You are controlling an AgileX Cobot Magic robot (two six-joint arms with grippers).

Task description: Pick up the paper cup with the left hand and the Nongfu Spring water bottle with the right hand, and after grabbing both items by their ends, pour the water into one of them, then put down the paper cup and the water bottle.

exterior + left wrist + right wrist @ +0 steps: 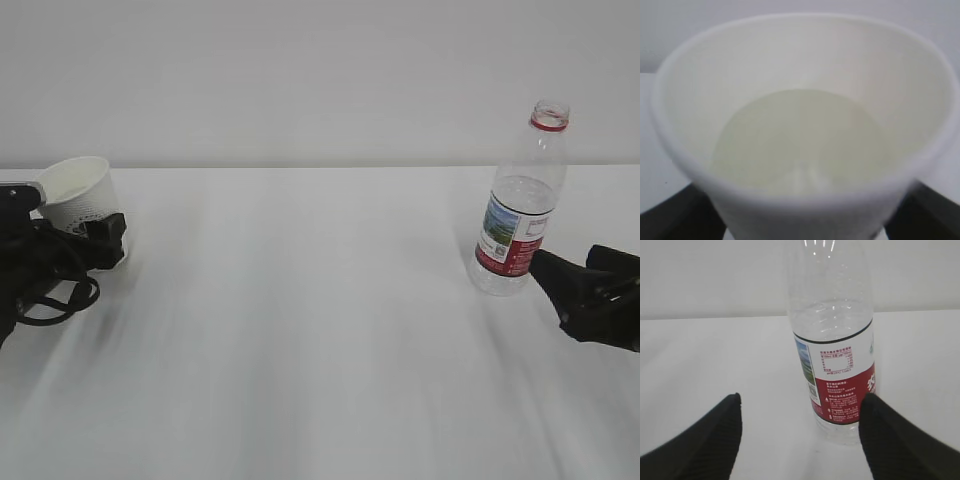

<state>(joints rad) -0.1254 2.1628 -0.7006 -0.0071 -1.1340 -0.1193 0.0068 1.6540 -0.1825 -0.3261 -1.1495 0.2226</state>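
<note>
The paper cup (82, 195) is sitting at the far left of the white table (320, 330), tilted with its mouth leaning toward the left hand (95, 240), whose black fingers are flanking its lower body. In the left wrist view the cup (800, 140) is filling almost the whole picture, its cream inside showing a pale round bottom, and only dark finger corners (675, 212) are peeking out at the 2 lower edges; whether those fingers are pressing the cup or standing just off it cannot be told. The Nongfu Spring water bottle (520, 200) is standing upright at the right side of the table, uncapped, its red neck ring at the top and the water (832, 322) reaching just above the red label. The right hand (580, 290) is hovering just beside the bottle's red label, and in the right wrist view its 2 fingers (705, 440) are standing wide apart, the right one overlapping the bottle's (835, 350) lower label edge and the left one well clear, nothing clamped between them. Between cup and bottle the table is lying bare across its whole middle, and it is running back to a pale wall (320, 80).
</note>
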